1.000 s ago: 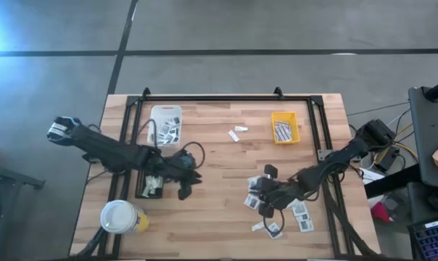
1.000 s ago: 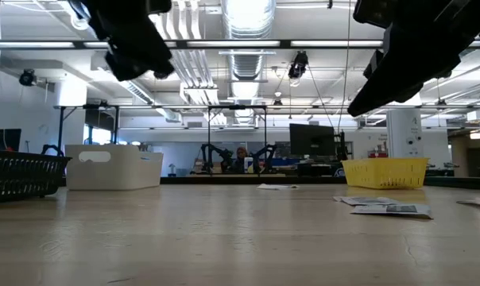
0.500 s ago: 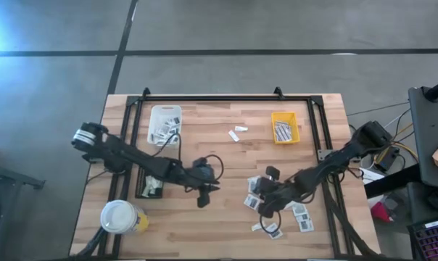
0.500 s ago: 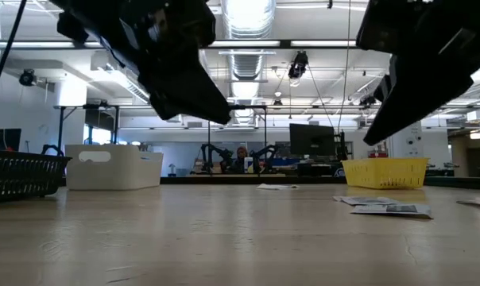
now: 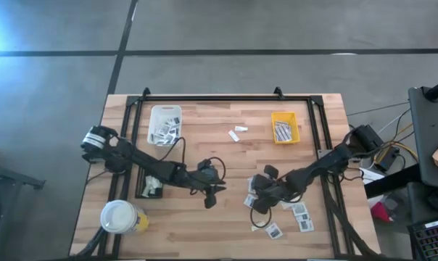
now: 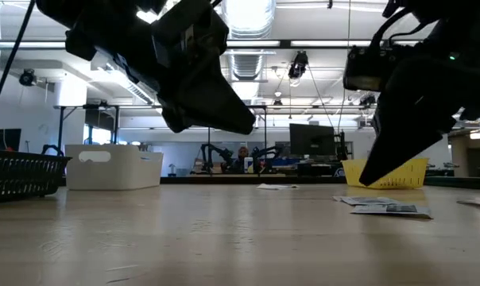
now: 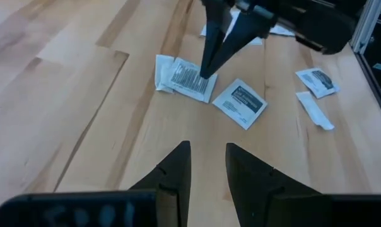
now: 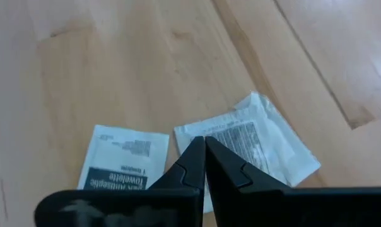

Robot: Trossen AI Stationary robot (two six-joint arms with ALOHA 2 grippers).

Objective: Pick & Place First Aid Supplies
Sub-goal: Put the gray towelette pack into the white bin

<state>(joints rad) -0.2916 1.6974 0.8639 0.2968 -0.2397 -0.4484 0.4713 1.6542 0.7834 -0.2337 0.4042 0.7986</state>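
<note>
Several flat white packets with grey print, the first aid supplies (image 5: pixel 300 216), lie loose on the wood right of the table's middle. My right gripper (image 8: pixel 204 142) is shut, its tips down on one striped-print packet (image 7: pixel 184 79) that lies flat; a second packet (image 8: pixel 124 161) lies beside it. My left gripper (image 7: pixel 208 157) hangs open above bare wood left of these packets, at the table's middle (image 5: pixel 210 199), nothing between its fingers. Its fingers point toward the packets. My right gripper meets the striped-print packet's printed face (image 7: pixel 197 82) with its shut fingertips (image 7: pixel 208 68), slanting down from above and from the table's right. The packet lies flat on the table. The fingers hide whether any of it is caught between the tips.
A white tray (image 5: pixel 164 125) with packets stands at the far left, a yellow tray (image 5: pixel 284 138) at the far right, a black tray (image 5: pixel 142 190) and a white-lidded yellow cup (image 5: pixel 121 216) at the near left. Small white pieces (image 5: pixel 236 134) lie between the far trays.
My left gripper has swung from beside the black tray toward the table's middle and the packets, sinking as it went. My right gripper has sunk from well above the table down onto the packets.
</note>
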